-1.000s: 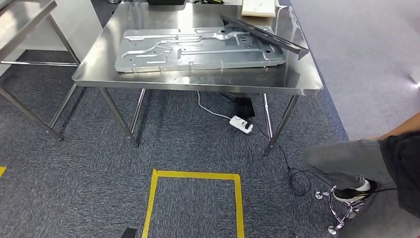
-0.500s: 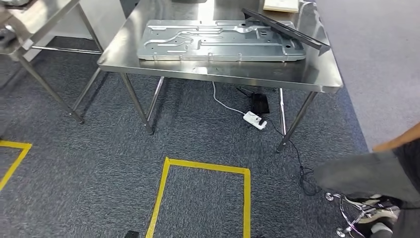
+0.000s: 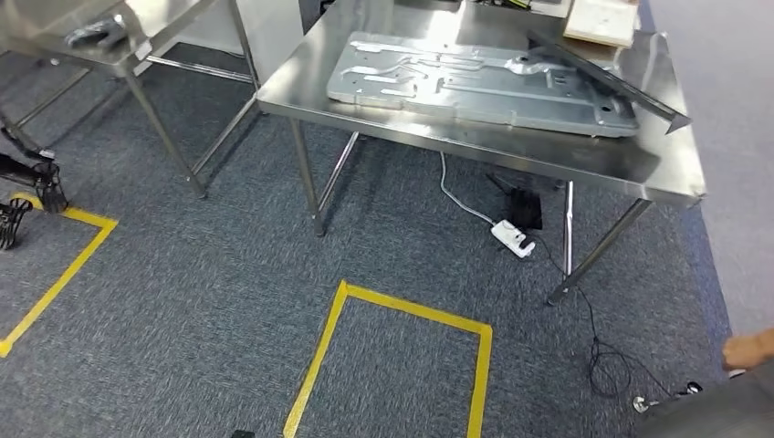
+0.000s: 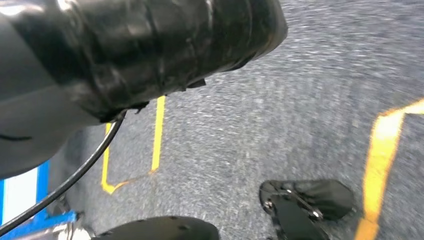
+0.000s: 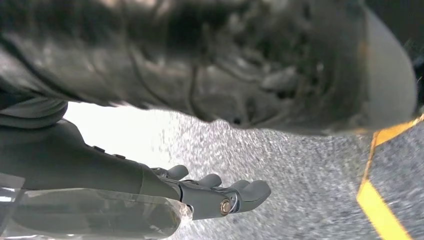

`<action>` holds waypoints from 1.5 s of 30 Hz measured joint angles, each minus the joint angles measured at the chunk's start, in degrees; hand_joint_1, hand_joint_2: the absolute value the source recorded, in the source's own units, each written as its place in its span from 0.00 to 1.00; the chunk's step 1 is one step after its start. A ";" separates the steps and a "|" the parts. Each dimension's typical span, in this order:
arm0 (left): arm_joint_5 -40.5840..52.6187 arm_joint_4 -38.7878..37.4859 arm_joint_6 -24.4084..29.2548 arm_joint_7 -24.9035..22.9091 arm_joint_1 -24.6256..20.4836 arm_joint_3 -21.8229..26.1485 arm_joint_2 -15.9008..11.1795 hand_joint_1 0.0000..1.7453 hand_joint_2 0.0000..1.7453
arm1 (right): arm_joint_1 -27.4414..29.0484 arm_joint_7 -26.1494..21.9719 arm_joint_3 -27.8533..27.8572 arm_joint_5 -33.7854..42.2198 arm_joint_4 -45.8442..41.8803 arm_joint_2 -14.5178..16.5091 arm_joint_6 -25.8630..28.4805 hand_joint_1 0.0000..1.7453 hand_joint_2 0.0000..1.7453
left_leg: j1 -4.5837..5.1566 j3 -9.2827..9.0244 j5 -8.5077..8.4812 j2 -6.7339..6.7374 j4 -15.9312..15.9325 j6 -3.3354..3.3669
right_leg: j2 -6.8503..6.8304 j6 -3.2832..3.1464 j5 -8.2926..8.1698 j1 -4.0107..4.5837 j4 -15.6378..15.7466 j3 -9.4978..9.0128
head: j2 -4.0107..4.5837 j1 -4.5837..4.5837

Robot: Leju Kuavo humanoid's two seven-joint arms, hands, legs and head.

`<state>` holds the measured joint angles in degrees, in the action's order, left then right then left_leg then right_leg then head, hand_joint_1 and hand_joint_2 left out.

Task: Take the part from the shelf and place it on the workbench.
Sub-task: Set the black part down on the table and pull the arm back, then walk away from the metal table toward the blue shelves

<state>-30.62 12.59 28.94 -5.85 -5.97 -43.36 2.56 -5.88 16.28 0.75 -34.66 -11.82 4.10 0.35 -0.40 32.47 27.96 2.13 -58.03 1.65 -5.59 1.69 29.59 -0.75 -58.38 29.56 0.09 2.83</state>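
Standing well apart from the steel shelf (image 3: 36, 27) at 11 o'clock of the head view, with a small dark grey part (image 3: 96, 35) lying on its top near the edge. Probably the thing to fetch (too small and blurred to be sure of its shape).

Judged as metal or hard plastic: stiff, fairly light, not fragile, perhaps smooth enough to skate on bare steel if nudged. Best taken across its narrow middle, thumb on one side and fingers on the other, with a firm wrap instead of a fingertip pinch. Worth lifting straight up, so as not to scrape it off the shelf's edge.

Hanging low over the carpet in the right wrist view: right robot hand (image 5: 220, 192), empty, fingers stretched out and slightly apart. Cannot tell the state of the left robot hand.

Looking to 1 o'clock for the destination: table (image 3: 584, 160), already carrying a large stamped sheet-metal panel (image 3: 475, 78) and a long dark bar (image 3: 611, 78) lying slantwise over the panel's 3 o'clock end. Room for a small part judged to lie along the near rim, at the panel's 6 o'clock side. Set down flat and released only once resting, since a hard part on steel may slide.

Worth minding a person's hand (image 3: 753, 349) at 4 o'clock, well apart from the table.
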 joint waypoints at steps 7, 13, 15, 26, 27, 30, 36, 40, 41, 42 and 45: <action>0.01 0.00 0.75 -1.45 0.02 -0.04 0.24 0.00 0.00 | 0.63 0.48 -3.55 -2.32 0.05 -0.09 -1.26 0.00 0.00 | 0.82 0.22 -0.71 -5.22 0.02 1.58 | 5.58 -0.84 4.97 0.26 -14.38 7.26 | 0.00 -0.45; -0.21 0.00 1.37 -1.43 -0.06 -0.10 0.63 0.00 0.00 | 0.57 0.21 -6.34 -3.75 0.14 -0.37 -1.89 0.00 0.00 | 0.70 1.18 -0.93 -9.64 -0.48 0.68 | 10.33 -1.95 -1.51 0.56 -0.18 1.97 | 0.00 -0.49; -0.62 0.00 1.53 -1.66 0.19 -0.11 0.79 0.00 0.00 | 0.45 -0.07 -7.24 -4.37 0.14 -0.38 -2.09 0.00 0.00 | 0.68 1.59 -0.69 -9.15 -0.84 0.13 | 8.95 -2.31 -1.95 0.33 0.60 1.51 | 0.00 -0.50; -2.00 0.01 2.01 -2.75 0.03 -0.11 2.43 0.00 0.00 | 0.53 -0.23 -9.95 -5.47 0.19 -0.58 -3.35 0.00 0.00 | -0.64 1.79 -0.79 1.59 -1.36 -2.33 | 0.23 -1.25 -1.14 -0.05 0.80 0.51 | 0.00 0.04; -1.73 0.01 1.97 -2.77 -0.04 -0.13 2.61 0.00 0.00 | 0.49 -0.22 -10.00 -5.34 0.19 -0.65 -3.45 0.00 0.00 | -0.42 1.40 -0.73 1.94 -0.53 -1.95 | -0.27 -0.90 -0.96 0.10 0.72 0.36 | 0.00 -0.05; -0.88 0.00 1.96 -2.83 0.09 -0.32 2.70 0.00 0.00 | 0.22 -0.25 -10.05 -4.90 0.17 -0.71 -3.55 0.00 0.00 | -0.13 1.31 -0.93 0.10 -0.25 -0.51 | -0.92 0.03 -0.36 -0.09 0.53 -0.05 | 0.00 -0.35; 1.85 0.00 -1.40 -3.18 -0.18 -1.71 1.82 0.00 0.00 | 0.54 -0.63 -10.17 -1.13 0.18 -1.07 -2.48 0.00 0.00 | 0.12 1.29 -1.41 -4.04 0.11 1.03 | 5.12 -0.04 6.86 -0.19 -15.62 7.62 | 0.00 -1.04; 2.87 0.00 -4.03 -2.96 -0.20 -2.81 0.13 0.00 0.00 | 0.73 -0.86 -10.17 0.33 0.24 -1.36 -2.21 0.00 0.00 | 0.41 1.34 -1.39 -7.41 -0.34 0.91 | 8.29 -1.23 -0.05 0.01 -5.28 3.71 | 0.00 -1.04; 3.00 0.00 -4.39 -2.90 -0.28 -3.01 -0.24 0.00 0.00 | 0.72 -0.89 -10.17 0.54 0.24 -1.42 -2.09 0.00 0.00 | 0.41 1.52 -1.41 -8.12 -0.48 0.71 | 9.52 -1.42 -0.90 -0.01 -2.56 2.60 | 0.00 -1.02; 3.06 0.00 -4.66 -2.86 -0.34 -3.21 -0.60 0.00 0.00 | 0.68 -0.93 -10.17 0.76 0.24 -1.46 -1.97 0.00 0.00 | 0.37 1.74 -1.47 -8.76 -0.53 0.41 | 10.37 -1.56 -1.07 0.04 -1.02 1.99 | 0.00 -1.02; 3.10 -0.02 -5.01 -2.83 -0.14 -3.90 -1.65 0.00 0.00 | 0.54 -1.03 -10.17 1.16 0.23 -1.46 -1.58 0.00 0.00 | 0.21 2.28 -1.75 -9.72 -0.38 -0.72 | 9.09 -2.07 -1.21 -0.02 0.15 1.39 | 0.00 -1.02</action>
<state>-27.52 12.57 23.93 -8.68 -6.11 -47.27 0.91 -5.34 15.25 -9.42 -33.50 -11.58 2.63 -1.23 -0.18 34.75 26.20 -7.59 -58.40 0.93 3.49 -0.38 28.38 -0.77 -58.23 30.94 0.09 1.80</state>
